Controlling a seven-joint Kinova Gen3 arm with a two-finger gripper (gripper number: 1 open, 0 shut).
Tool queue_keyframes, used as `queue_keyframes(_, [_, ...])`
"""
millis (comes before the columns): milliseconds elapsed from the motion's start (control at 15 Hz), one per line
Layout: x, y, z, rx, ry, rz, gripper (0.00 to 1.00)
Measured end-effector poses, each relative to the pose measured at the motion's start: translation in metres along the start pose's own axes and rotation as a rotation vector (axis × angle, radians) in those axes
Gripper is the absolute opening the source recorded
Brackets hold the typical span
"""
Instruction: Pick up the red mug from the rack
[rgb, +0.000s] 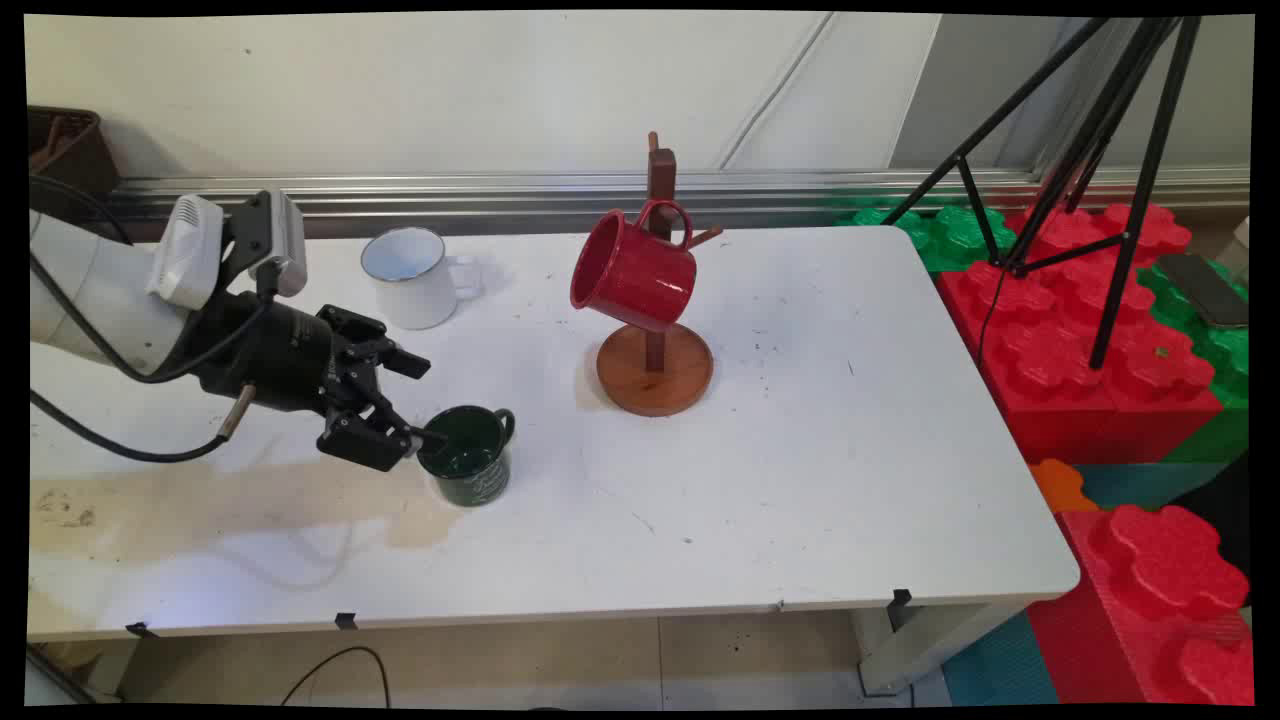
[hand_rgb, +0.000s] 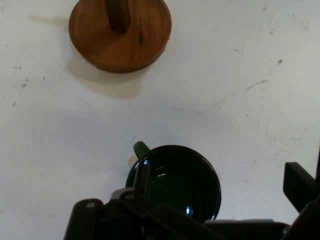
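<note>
A dark green mug (rgb: 470, 468) stands upright on the white table (rgb: 800, 480), its handle (rgb: 507, 420) turned toward the wooden mug tree. My gripper (rgb: 424, 400) comes in low from the left and is open wide. One finger (hand_rgb: 142, 176) dips inside the green mug (hand_rgb: 182, 182) against its wall on the side away from the handle. The other finger (hand_rgb: 299, 184) hangs well clear of the mug, outside it. Nothing is held.
A wooden mug tree (rgb: 655, 368) stands mid-table with a red mug (rgb: 632, 272) hanging tilted on a peg; its base (hand_rgb: 120, 35) shows in the hand view. A white mug (rgb: 410, 275) sits at the back left. Red and green foam blocks (rgb: 1100, 350) and a tripod (rgb: 1090, 150) stand to the right.
</note>
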Motion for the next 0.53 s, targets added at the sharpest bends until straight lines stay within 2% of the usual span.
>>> queue_keyframes(533, [0.011,0.002,0.004,-0.017,0.014,0.018,1.00])
